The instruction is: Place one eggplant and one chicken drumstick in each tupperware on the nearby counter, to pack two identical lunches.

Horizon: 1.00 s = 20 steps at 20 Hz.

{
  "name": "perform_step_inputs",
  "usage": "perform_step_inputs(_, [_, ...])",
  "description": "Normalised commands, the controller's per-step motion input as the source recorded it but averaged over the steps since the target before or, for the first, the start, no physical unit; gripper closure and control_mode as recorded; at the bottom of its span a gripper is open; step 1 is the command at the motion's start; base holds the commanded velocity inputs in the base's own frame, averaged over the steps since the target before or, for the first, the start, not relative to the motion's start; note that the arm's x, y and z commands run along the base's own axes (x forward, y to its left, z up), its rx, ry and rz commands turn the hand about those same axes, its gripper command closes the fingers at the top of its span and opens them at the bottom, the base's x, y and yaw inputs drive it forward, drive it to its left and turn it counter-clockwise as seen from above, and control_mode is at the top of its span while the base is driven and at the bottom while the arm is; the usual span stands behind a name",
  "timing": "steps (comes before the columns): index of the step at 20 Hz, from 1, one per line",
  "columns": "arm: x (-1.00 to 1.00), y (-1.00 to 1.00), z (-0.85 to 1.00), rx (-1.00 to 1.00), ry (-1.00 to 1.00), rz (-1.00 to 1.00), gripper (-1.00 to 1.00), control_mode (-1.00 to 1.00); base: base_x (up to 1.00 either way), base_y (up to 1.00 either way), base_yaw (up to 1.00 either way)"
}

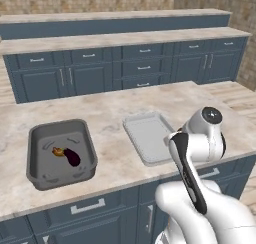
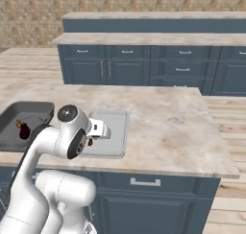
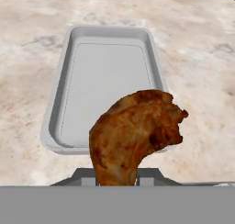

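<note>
A browned chicken drumstick [image 3: 135, 131] stands upright in my gripper [image 3: 117, 181], which is shut on its narrow end. It hangs over the near rim of the shallow pale grey tupperware tray [image 3: 59, 103], which has nothing in it. The same tray [image 1: 131, 130] lies mid-counter beside my white hand [image 2: 98, 130], with the drumstick [image 2: 90, 142] just under it. To the left, the deep dark grey tupperware tub [image 1: 34, 153] holds a purple eggplant [image 1: 73, 158] and a second drumstick [image 1: 58, 151]. Both containers rest on the beige stone counter [image 1: 105, 113].
The counter's front edge runs just below the tray, over dark blue drawers [image 1: 90, 206] with silver handles. Bare stone stretches right of the tray [image 2: 168, 122]. Stepped blue counters [image 1: 125, 53] line the brick wall beyond a strip of wood floor.
</note>
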Motion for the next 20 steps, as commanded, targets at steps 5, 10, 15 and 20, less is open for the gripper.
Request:
perform_step_inputs(5, [0.43,-0.09,-0.16,0.0,0.0,0.0,1.0,-1.0,0.0,0.0,0.0])
perform_step_inputs(10, [0.42,0.4,-0.13,0.0,0.0,0.0,1.0,-1.0,0.0,0.0,0.0])
perform_step_inputs(15, [0.46,0.45,-0.02,0.0,0.08,0.0,1.0,-1.0,0.0,0.0,0.0])
perform_step_inputs(20, [0.45,0.19,0.0,0.0,0.14,0.0,1.0,-1.0,0.0,0.0,0.0])
